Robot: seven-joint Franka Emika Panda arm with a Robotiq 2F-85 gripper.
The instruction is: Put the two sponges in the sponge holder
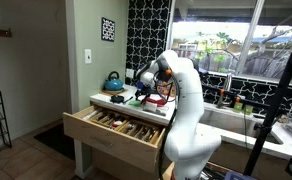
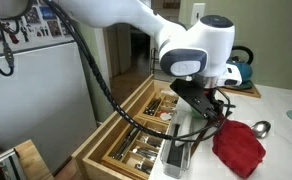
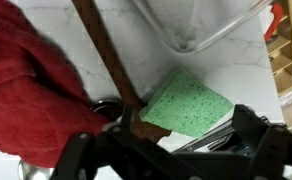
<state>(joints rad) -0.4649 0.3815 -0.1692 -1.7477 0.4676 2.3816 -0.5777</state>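
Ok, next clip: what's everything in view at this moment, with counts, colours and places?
sponge: one seen, green, flat on the white counter
cloth: one, red, crumpled on the counter beside the sponge
wooden stick: one, brown, between cloth and sponge
plastic holder: one, clear, just past the sponge; details unclear
kettle: one, teal, back of the counter
spoon: one, silver, beyond the cloth
drawer: one, light wood, pulled open, full of utensils
refrigerator: one, white, beyond the drawer
arm: one, white
pincer: one, black, open, empty, over the sponge
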